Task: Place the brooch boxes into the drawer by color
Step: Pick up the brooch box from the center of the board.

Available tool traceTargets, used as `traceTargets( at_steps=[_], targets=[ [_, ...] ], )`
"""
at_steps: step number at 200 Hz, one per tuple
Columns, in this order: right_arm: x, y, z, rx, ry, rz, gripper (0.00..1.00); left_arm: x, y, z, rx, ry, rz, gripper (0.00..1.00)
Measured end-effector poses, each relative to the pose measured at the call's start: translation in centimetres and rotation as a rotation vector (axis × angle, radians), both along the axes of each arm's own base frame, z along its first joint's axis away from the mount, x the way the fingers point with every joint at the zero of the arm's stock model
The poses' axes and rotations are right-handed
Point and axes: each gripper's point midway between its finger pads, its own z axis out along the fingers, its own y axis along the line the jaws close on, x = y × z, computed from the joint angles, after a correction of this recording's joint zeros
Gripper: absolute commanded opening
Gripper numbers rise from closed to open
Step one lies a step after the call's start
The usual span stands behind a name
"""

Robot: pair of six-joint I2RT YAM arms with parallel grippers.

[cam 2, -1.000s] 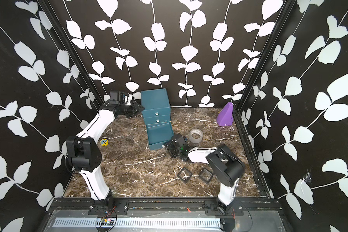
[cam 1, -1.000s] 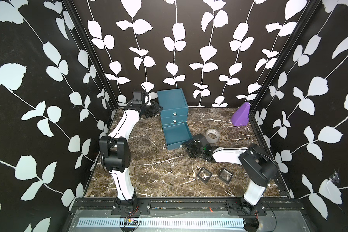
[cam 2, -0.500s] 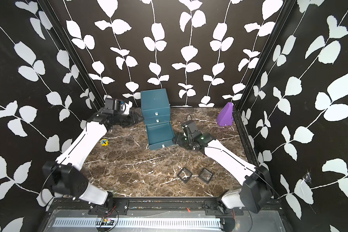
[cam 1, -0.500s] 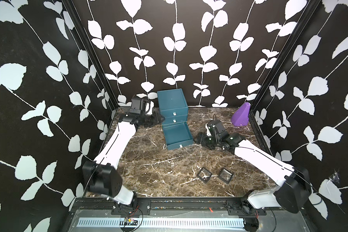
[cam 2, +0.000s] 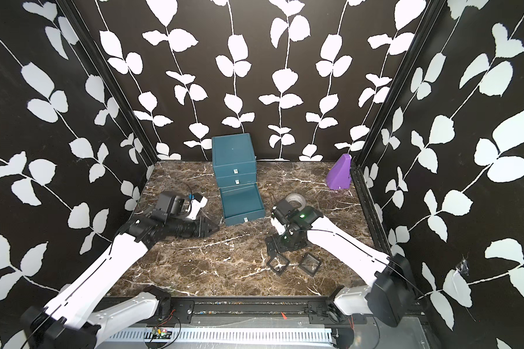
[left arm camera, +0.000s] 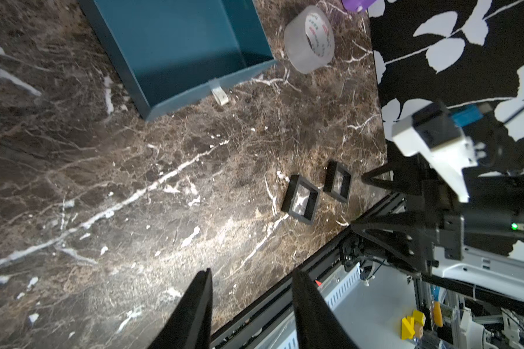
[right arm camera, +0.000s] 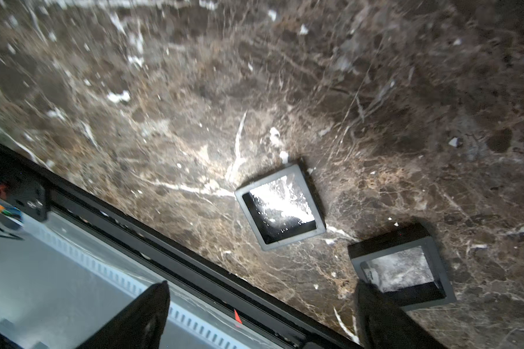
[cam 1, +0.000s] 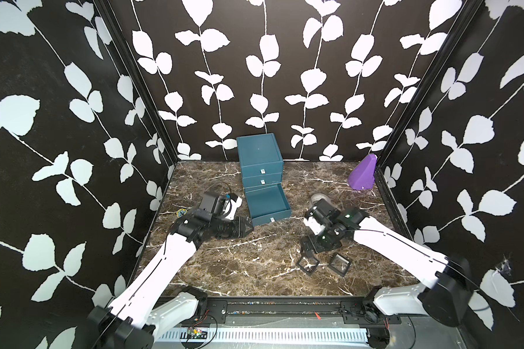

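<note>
The teal drawer chest (cam 1: 260, 151) (cam 2: 233, 154) stands at the back wall, its bottom drawer (cam 1: 266, 202) (left arm camera: 179, 39) pulled out and empty. Two black brooch boxes (cam 1: 308, 266) (cam 1: 340, 264) lie flat near the front right; the right wrist view shows them as one box (right arm camera: 280, 205) and another (right arm camera: 401, 272). My right gripper (cam 1: 306, 252) (right arm camera: 260, 287) hovers above them, open wide. My left gripper (cam 1: 245, 228) (left arm camera: 251, 278) is partly shut and empty, by the open drawer's front left corner.
A clear tape roll (left arm camera: 310, 39) (cam 2: 295, 199) sits right of the open drawer, partly behind my right wrist. A purple wedge (cam 1: 362, 175) stands in the back right corner. A small yellow and blue object (cam 1: 180, 212) lies near the left wall.
Both arms swung toward the front. My left gripper left the chest's side for the open drawer's front corner. My right gripper moved from beside the tape roll over the black boxes and opened wider.
</note>
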Motion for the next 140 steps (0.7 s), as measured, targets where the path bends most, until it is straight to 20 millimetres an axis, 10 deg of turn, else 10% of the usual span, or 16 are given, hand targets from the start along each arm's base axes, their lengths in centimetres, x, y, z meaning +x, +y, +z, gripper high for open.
traceTargets(
  at_steps=[68, 140],
  targets=[
    [-1.0, 0.3, -3.4, -0.187, 0.054, 0.261, 1.00, -5.9, 0.2, -1.2, -0.034, -0.010, -0.060, 0.41],
    [-1.0, 0.5, -6.0, -0.269, 0.098, 0.354, 1.00, -6.4, 2.5, -2.9, -0.024, -0.026, 0.082, 0.41]
  ],
)
